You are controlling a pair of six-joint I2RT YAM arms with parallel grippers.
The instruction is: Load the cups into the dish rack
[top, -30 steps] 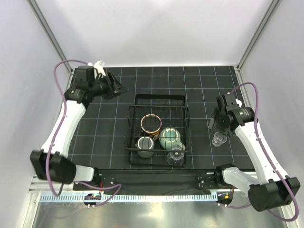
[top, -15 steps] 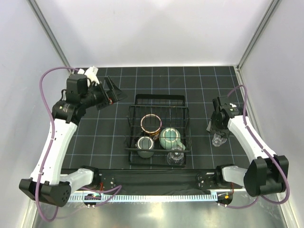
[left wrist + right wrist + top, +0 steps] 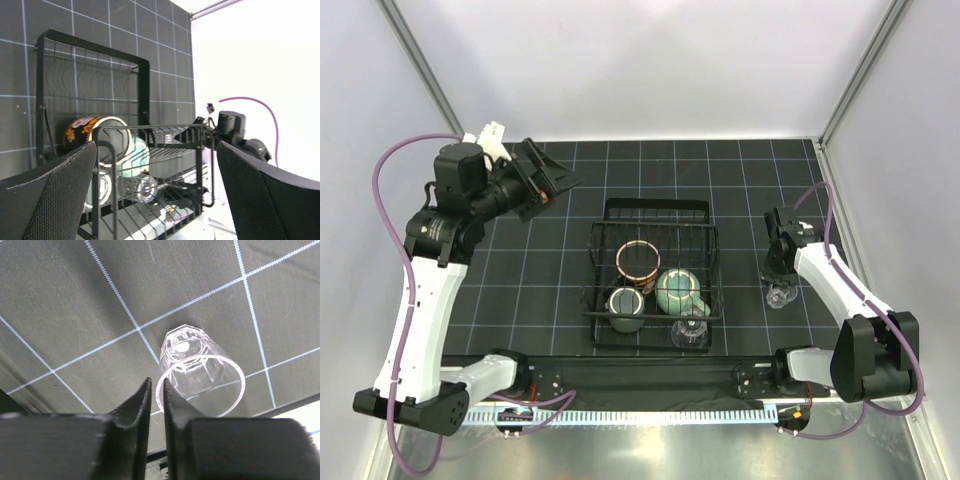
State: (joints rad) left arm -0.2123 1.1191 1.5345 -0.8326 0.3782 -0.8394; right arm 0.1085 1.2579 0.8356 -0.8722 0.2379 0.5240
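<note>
The black wire dish rack (image 3: 655,203) stands mid-mat and holds the skull-print cup (image 3: 638,260), the pale-green mug (image 3: 677,290), the dark grey-green mug (image 3: 626,308) and one clear glass (image 3: 690,330). A second clear glass (image 3: 780,296) is on the mat to the right of the rack. My right gripper (image 3: 778,280) is over it. In the right wrist view that gripper (image 3: 156,382) is shut on the left rim of the glass (image 3: 200,370), one finger outside the wall and one inside. My left gripper (image 3: 542,180) hangs wide open and empty at the far left. It faces the rack (image 3: 144,80).
Grey frame posts (image 3: 420,70) and white walls close in the mat on three sides. A black strip (image 3: 650,375) runs along the near edge between the arm bases. The left wrist view shows the right arm (image 3: 235,130) beyond the rack.
The left arm has drawn back and up to the far left, its jaws opening wide. The right gripper has closed from half open onto the glass's rim.
</note>
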